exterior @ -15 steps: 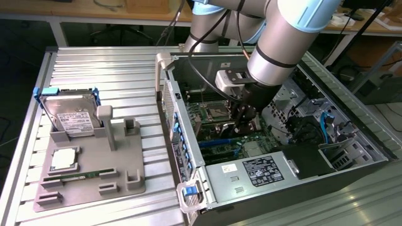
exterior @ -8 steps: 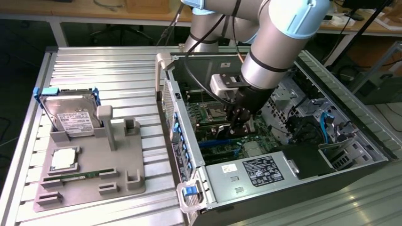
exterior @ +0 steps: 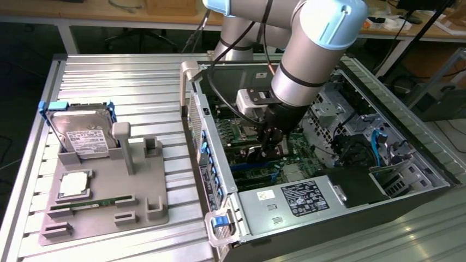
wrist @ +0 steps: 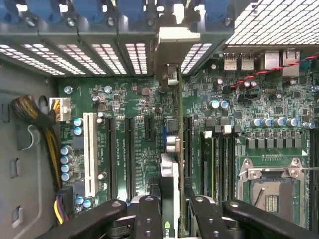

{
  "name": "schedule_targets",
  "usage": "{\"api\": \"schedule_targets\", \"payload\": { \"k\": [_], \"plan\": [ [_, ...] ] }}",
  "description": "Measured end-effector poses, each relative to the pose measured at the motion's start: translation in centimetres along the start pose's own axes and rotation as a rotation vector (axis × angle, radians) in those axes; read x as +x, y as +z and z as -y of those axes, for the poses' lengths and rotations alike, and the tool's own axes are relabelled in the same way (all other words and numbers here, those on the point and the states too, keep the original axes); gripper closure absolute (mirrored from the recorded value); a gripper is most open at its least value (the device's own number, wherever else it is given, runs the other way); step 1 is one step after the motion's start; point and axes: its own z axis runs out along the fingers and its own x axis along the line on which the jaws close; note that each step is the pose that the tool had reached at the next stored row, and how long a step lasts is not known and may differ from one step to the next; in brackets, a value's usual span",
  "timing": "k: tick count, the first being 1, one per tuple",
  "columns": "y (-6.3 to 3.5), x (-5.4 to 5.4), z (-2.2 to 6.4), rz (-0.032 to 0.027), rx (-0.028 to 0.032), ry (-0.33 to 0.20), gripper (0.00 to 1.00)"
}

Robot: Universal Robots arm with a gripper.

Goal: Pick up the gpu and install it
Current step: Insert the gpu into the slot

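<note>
The gripper [wrist: 169, 219] is clamped on the gpu [wrist: 172, 149], which it holds edge-on inside the open computer case [exterior: 407, 180], above the motherboard [wrist: 134, 99]. In the wrist view the card's silver end bracket [wrist: 169, 55] reaches toward the case's rear slot grille.

Judgement: the step in hand appears to be seating. Done well, it requires the card's edge to stay parallel with the long expansion slot [wrist: 185, 144] just beside it and the bracket to be lined up with its rear opening. Pressure should be straight, never tilted.

Not verifiable: the card's contact edge and whether it has entered the slot; its fan shroud; the fingertips' contact, cut off at the frame.
</note>
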Motion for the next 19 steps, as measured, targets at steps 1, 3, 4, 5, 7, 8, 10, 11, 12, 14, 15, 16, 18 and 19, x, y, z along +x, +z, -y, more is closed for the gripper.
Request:
{"api": "schedule_targets", "payload": {
  "k": [1,3,4,5,7,8,10,11,12,14,15,16,18,19],
  "plan": [
    [0.04,0.01,-0.09,0.0000,-0.0001,0.000,0.73],
    [0.08,0.00,-0.10,0.0009,0.0002,0.000,0.73],
    [0.08,0.03,-0.10,0.0009,0.0002,0.000,0.73],
    [0.08,0.05,-0.11,0.0010,0.0002,0.001,0.73],
    [0.04,0.09,-0.10,0.0011,-0.0016,0.001,0.73],
    [-0.04,0.10,-0.10,0.0017,-0.0045,0.001,0.73],
    [-0.35,0.17,-0.08,0.0020,-0.0125,0.001,0.73],
    [-0.42,0.19,-0.09,0.0011,-0.0148,0.001,0.73],
    [-0.44,0.20,-0.09,0.0009,-0.0159,0.001,0.73],
    [-0.44,0.20,-0.08,0.0008,-0.0165,0.001,0.73],
    [-0.44,0.20,-0.08,0.0007,-0.0166,0.001,0.73],
    [-0.43,0.20,-0.08,0.0007,-0.0166,0.001,0.73],
    [-0.30,0.20,-0.08,0.0010,-0.0165,0.001,0.73],
    [-0.18,0.21,-0.07,0.0008,-0.0166,0.001,0.73]
  ]
}}
